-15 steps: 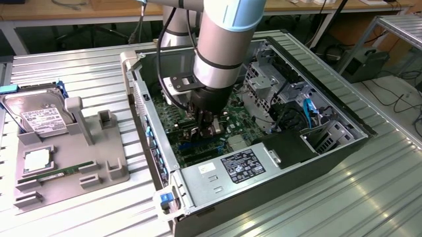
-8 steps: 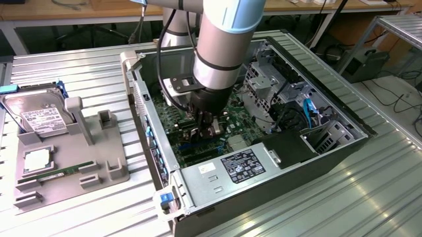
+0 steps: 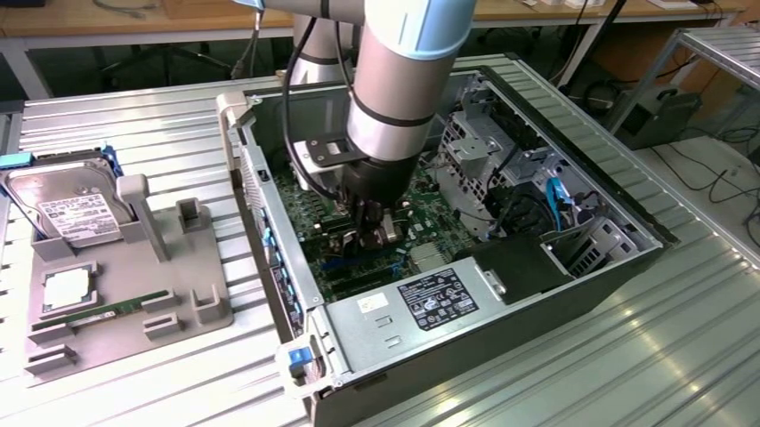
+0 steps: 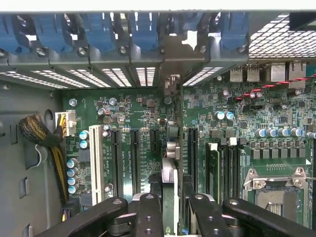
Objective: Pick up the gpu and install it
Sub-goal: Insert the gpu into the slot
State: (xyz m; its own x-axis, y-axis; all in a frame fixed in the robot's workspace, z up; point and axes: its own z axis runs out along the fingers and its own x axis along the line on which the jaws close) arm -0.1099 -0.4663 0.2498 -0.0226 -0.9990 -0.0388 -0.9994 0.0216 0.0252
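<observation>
1. While lowered inside the open computer case (image 3: 618,240), gripper (image 4: 169,207) clamped on the gpu (image 4: 169,182), jaws closed against its two faces.
2. Gpu held edge-on, upright over the motherboard (image 4: 148,113), between black expansion slots (image 4: 134,158), bracket end toward the case's rear wall.
3. Hard drive (image 3: 66,209) parked on the grey tray (image 3: 113,307), well outside the case.
</observation>
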